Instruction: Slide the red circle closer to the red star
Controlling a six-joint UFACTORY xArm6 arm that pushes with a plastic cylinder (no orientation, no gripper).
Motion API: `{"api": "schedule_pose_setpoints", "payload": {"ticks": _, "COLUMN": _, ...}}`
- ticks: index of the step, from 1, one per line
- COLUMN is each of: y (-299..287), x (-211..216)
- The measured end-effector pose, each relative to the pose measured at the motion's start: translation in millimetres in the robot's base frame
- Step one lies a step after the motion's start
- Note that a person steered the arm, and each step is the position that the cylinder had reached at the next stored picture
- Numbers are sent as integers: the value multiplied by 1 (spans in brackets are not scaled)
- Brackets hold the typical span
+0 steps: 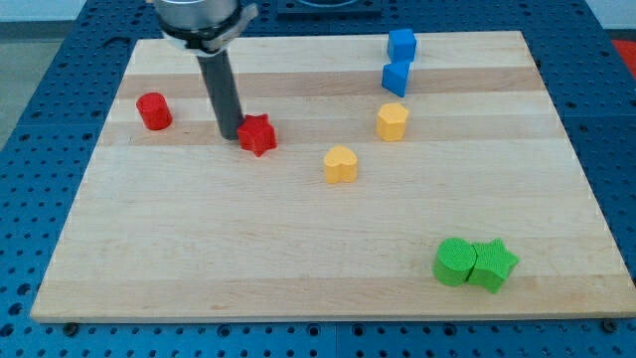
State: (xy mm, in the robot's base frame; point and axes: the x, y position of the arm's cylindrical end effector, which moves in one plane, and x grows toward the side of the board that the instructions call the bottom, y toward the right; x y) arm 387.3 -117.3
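The red circle [154, 110] stands on the wooden board near the view's upper left. The red star [257, 134] lies to its right, about a hundred pixels away. My tip [228, 135] rests on the board right at the star's left side, touching or almost touching it, and between the two red blocks. The dark rod rises from there to the arm at the view's top.
A yellow heart [340, 164] and a yellow hexagon-like block [393, 120] lie right of the star. Two blue blocks [401, 45] [397, 78] stand at the top. A green circle [454, 262] and green star [492, 265] touch at the lower right. The wooden board [248, 259] ends in blue pegboard.
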Motion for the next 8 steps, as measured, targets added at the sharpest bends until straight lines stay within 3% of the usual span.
{"api": "schedule_pose_setpoints", "payload": {"ticks": 3, "y": -78, "x": -12}}
{"api": "schedule_pose_setpoints", "payload": {"ticks": 8, "y": -156, "x": -11}}
